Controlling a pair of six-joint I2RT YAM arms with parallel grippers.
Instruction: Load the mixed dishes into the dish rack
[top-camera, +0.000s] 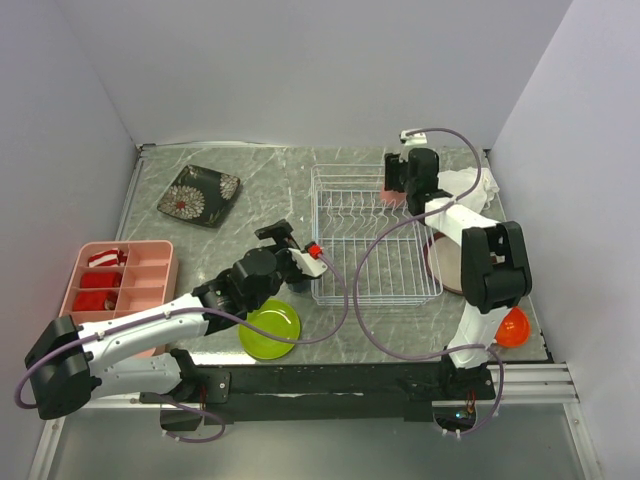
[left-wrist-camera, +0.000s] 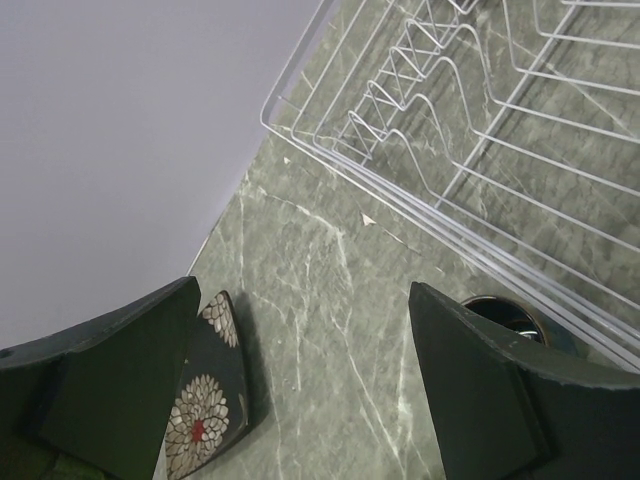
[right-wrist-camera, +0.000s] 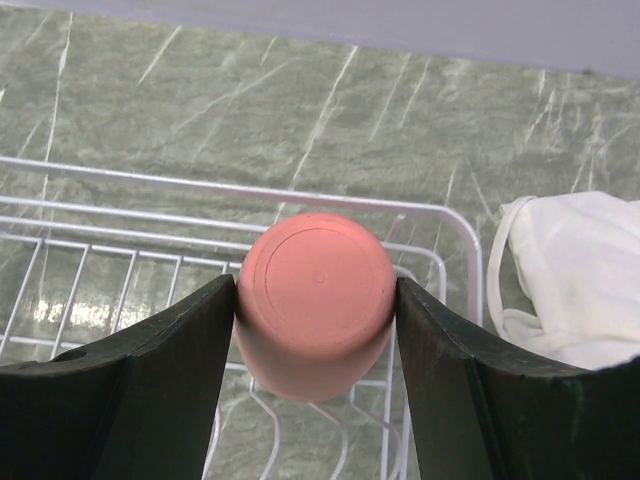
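Colours on my screens
I see a salmon cup (right-wrist-camera: 315, 305), white rack (top-camera: 375, 238), black plate (top-camera: 199, 195) with pale flowers, lime plate (top-camera: 270, 328).

On the bench (top-camera: 270, 190), the dish rack (top-camera: 375, 262) sits centre, square plate (top-camera: 199, 194) far left, divided tray (top-camera: 120, 280) near left, cloth (top-camera: 470, 183) far right.

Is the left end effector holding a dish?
No, the left end effector is open, with only bare table between its fingers.

Left tool (left-wrist-camera: 303, 300) spread, right tool (right-wrist-camera: 315, 300) clamped
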